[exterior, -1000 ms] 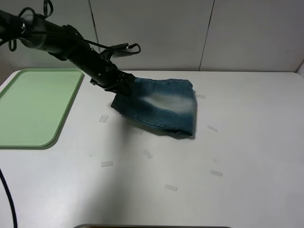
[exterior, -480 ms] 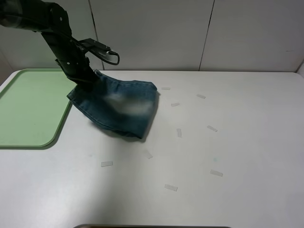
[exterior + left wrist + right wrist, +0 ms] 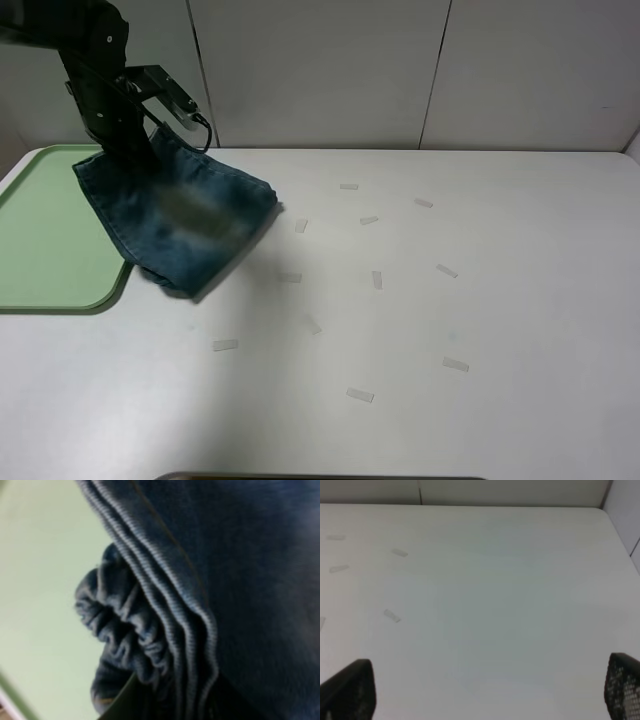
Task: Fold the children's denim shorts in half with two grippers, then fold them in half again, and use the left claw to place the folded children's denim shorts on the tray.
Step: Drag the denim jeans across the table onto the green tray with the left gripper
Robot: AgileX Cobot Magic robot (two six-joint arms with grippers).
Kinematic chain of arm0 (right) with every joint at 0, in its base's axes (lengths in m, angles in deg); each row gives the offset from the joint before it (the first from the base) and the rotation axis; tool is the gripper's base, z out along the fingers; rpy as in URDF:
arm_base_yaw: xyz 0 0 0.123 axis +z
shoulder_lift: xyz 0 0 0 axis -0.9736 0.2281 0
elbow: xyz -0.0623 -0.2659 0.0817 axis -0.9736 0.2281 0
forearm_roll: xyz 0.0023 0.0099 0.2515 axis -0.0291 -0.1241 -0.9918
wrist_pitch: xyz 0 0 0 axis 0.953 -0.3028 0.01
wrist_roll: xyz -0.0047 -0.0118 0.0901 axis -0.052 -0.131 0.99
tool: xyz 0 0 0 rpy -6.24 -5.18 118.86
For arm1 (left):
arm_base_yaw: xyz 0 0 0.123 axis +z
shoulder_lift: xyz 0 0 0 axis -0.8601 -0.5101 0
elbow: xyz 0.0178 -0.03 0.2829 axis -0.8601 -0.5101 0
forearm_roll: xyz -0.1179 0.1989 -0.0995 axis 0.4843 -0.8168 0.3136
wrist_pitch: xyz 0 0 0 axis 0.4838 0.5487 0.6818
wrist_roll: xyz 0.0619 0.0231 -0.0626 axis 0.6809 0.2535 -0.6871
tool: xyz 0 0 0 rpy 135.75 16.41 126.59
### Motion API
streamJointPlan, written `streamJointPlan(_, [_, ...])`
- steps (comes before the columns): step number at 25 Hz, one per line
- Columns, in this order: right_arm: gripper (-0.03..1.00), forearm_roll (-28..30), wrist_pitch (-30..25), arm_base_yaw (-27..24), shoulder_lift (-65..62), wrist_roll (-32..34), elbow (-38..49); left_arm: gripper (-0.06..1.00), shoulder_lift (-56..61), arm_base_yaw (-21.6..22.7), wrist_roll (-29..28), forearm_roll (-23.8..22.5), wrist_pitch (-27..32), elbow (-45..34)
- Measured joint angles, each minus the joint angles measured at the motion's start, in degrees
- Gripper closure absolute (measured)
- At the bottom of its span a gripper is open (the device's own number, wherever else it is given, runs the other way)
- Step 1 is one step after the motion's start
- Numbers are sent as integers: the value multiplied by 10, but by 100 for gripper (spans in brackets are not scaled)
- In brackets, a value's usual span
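Observation:
My left claw (image 3: 133,148) is shut on the top edge of the folded children's denim shorts (image 3: 180,215). The faded blue bundle hangs from it in the air over the right edge of the pale green tray (image 3: 40,240), partly above the tray and partly above the table. In the left wrist view the gathered waistband and denim folds of the shorts (image 3: 225,580) fill the frame, with the tray (image 3: 35,580) behind them. My right gripper (image 3: 484,692) is open over bare table, far from the shorts, and it is out of the exterior high view.
Several small pale tape strips (image 3: 360,395) lie scattered over the white table (image 3: 500,300). A panelled wall stands behind the table. The tray lies at the table's left edge.
The left arm has swung left, carrying the shorts from the middle of the table to above the tray's right edge. The right gripper has not changed.

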Motion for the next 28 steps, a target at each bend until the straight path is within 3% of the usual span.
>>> streamJointPlan(16, [27,0,0,0,0,0,0,80,0,6,-57,-77,46,28])
streamJointPlan(28, [27,0,0,0,0,0,0,80,6,21,-80,-82,71,48])
